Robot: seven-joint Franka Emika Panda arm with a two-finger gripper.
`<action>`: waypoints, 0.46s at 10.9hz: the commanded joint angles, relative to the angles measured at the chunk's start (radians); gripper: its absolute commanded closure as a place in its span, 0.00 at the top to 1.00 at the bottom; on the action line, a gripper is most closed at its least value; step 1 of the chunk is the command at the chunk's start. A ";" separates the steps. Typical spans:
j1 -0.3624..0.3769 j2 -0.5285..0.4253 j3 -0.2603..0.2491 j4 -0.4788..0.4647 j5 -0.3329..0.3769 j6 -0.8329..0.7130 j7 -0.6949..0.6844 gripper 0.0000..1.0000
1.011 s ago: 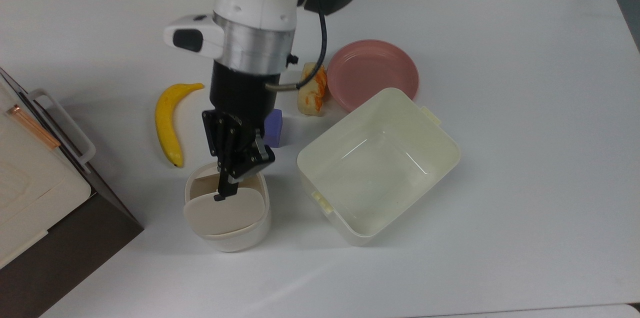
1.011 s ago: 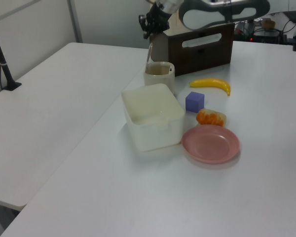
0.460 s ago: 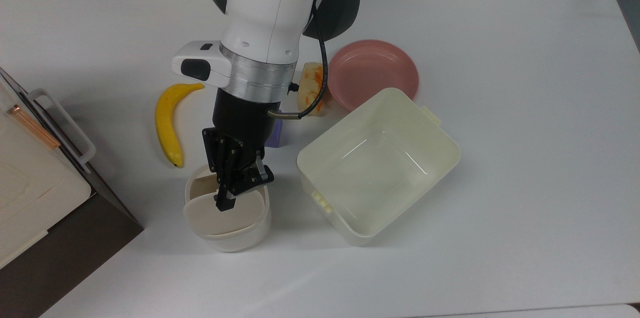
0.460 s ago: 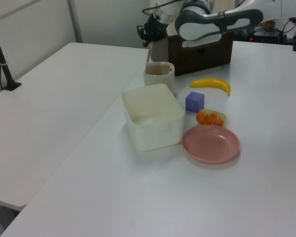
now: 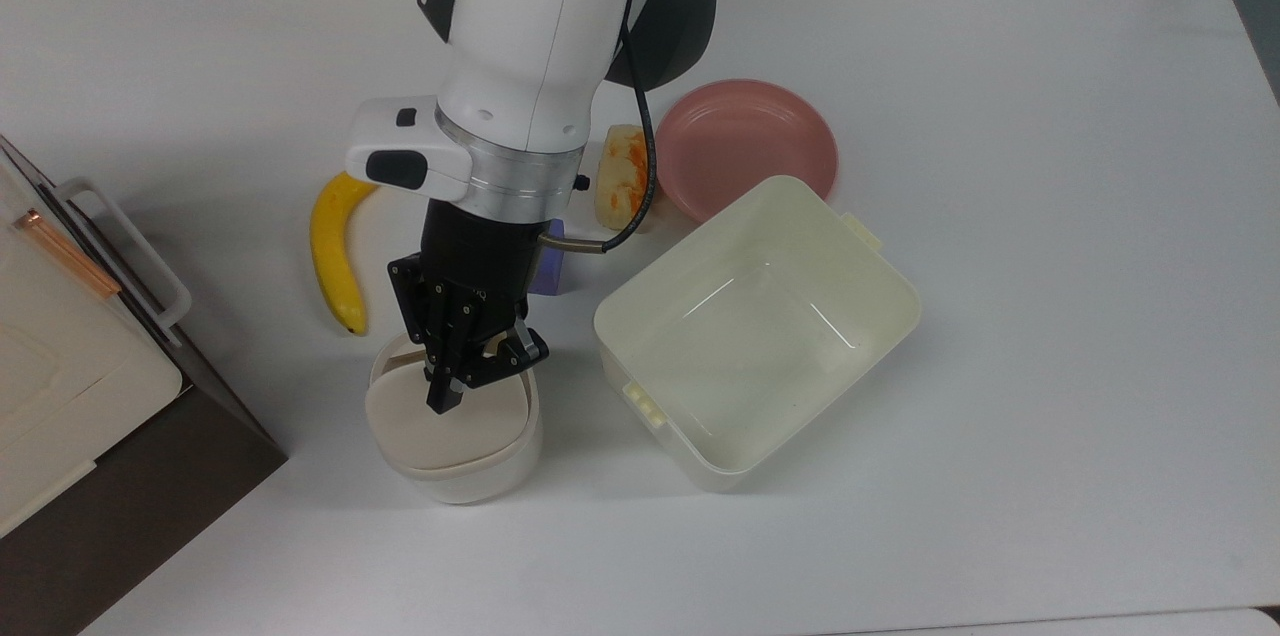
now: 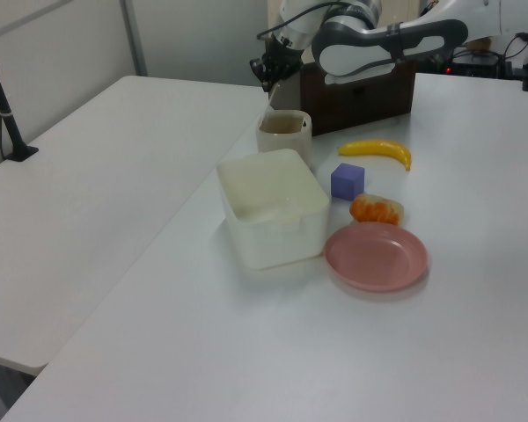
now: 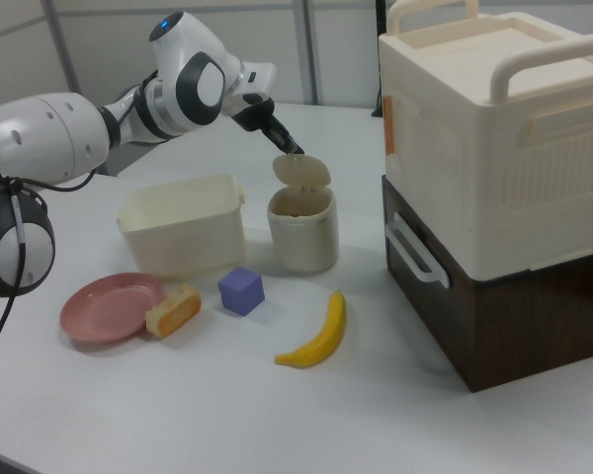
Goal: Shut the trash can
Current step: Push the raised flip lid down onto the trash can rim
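Together, fingers (image 7: 293, 151) press raised lid (image 7: 301, 170) of trash can (image 7: 301, 232).

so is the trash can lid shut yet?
No, still open. In the right view the lid stands raised above the trash can rim, with the gripper against it.

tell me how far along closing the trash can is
Done: the gripper has reached the trash can and its tip sits against the raised beige lid. In hand: pushing that lid over; in the right view it stands tilted up above the rim, with the inside open to see. Left: bringing the lid all the way down onto the rim until it shuts.
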 commanded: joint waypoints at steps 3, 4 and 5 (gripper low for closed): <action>0.009 -0.093 0.003 -0.113 0.016 -0.161 -0.264 0.00; 0.009 -0.094 0.003 -0.122 0.016 -0.200 -0.319 0.00; 0.011 -0.097 0.003 -0.129 0.015 -0.229 -0.353 0.00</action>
